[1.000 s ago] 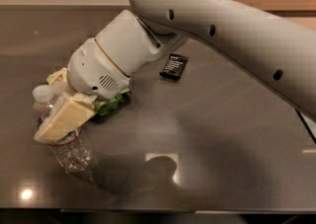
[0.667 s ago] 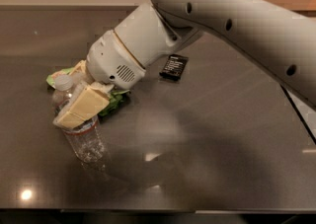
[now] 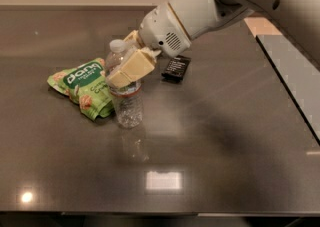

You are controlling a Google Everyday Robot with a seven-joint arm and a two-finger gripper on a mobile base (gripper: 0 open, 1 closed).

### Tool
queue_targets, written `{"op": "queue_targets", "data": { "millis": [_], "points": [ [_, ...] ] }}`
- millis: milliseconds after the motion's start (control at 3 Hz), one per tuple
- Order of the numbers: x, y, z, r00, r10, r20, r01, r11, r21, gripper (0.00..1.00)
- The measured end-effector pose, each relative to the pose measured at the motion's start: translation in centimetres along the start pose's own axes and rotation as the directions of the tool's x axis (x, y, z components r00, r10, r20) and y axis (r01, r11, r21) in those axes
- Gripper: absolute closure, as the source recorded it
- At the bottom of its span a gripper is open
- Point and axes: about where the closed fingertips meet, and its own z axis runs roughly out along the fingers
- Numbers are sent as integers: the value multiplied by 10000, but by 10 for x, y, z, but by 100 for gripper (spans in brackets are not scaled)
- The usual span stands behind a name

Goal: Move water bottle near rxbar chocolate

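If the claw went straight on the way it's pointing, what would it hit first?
The claw, shut on the water bottle, points down and left. Going on, it would probably meet the green snack bag first, then the table, though depth is unclear.

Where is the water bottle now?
Water bottle: camera view, left of centre, held in the gripper, beside the green snack bag, left of the rxbar chocolate.

A crinkled green and white snack bag [image 3: 80,83] lies flat on the dark glossy table [image 3: 225,136], just left of the gripper [image 3: 122,65] hanging low over the table's middle, with a bright light reflection [image 3: 162,180] well in front of it.
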Motion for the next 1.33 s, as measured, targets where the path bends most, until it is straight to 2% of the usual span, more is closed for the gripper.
{"op": "queue_targets", "data": {
  "millis": [333,667,1333],
  "points": [
    [18,-38,-40,9989,428,172,-442,9949,902,100],
    [37,-67,-69,9973,712,175,-731,9841,1617,100],
    [75,-90,-102,9926,1208,118,-1199,9616,2470,100]
  ]
}}
